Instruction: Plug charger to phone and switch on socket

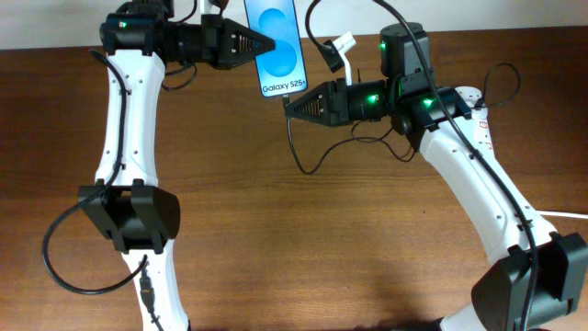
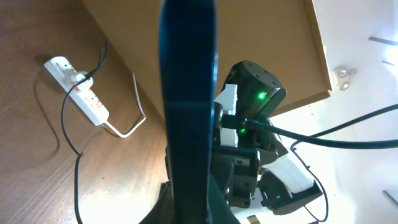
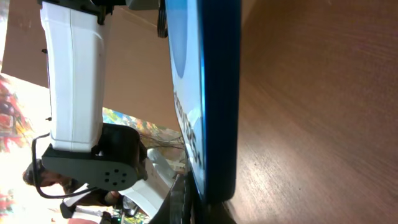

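Holding, overhead: my left gripper (image 1: 265, 43) is clamped on the left edge of the phone (image 1: 278, 41), whose blue screen faces up near the far edge of the table (image 1: 322, 248).
Plug end, overhead: my right gripper (image 1: 289, 104) has its fingers pinched together on the charger (image 1: 291, 138) just under the phone's bottom edge. The black cable loops away across the wood.
Left wrist: the phone runs edge-on down the middle. The socket (image 2: 78, 87) lies well apart on the table with the charger plugged in.
Right wrist: the phone's blue face and dark edge run down the middle of the view, and my own fingers are mostly hidden.
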